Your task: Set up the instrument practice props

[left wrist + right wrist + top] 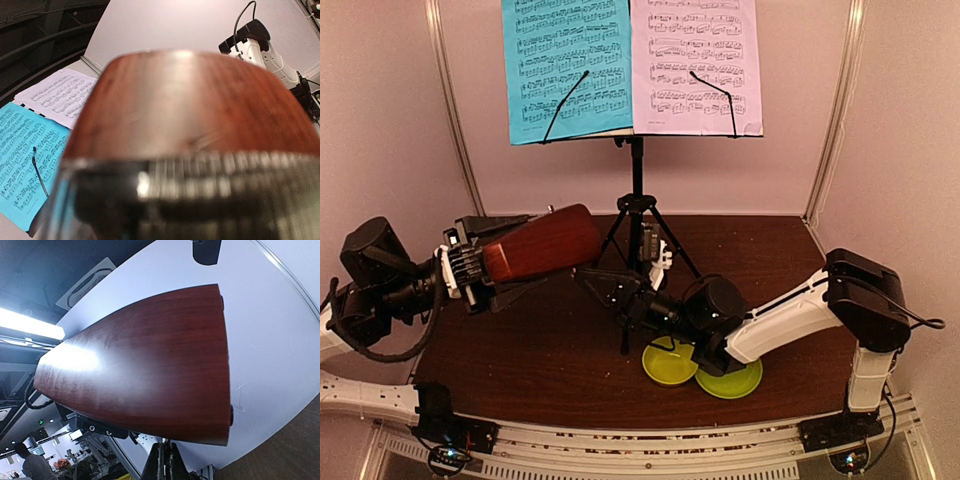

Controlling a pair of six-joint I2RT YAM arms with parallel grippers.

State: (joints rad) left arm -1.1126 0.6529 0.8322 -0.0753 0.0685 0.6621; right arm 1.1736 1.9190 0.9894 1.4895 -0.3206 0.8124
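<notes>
The brown wooden metronome [545,245] hangs on its side above the table's left half, and my left gripper [505,258] holds its narrow end. It fills the left wrist view as a blurred metronome [190,110]. My right gripper [584,273] is shut just under its wide base; in the right wrist view the closed fingertips [167,450] sit below the metronome [150,365]. Nothing clear shows between them. The black music stand [637,190] stands at the back centre, holding a blue sheet [565,65] and a pale lilac sheet [695,60].
A yellow-green bowl [670,362] and a green plate [730,380] lie at the front, partly under my right arm. The stand's tripod legs [672,240] spread just behind my right gripper. Walls close the table at the back and sides.
</notes>
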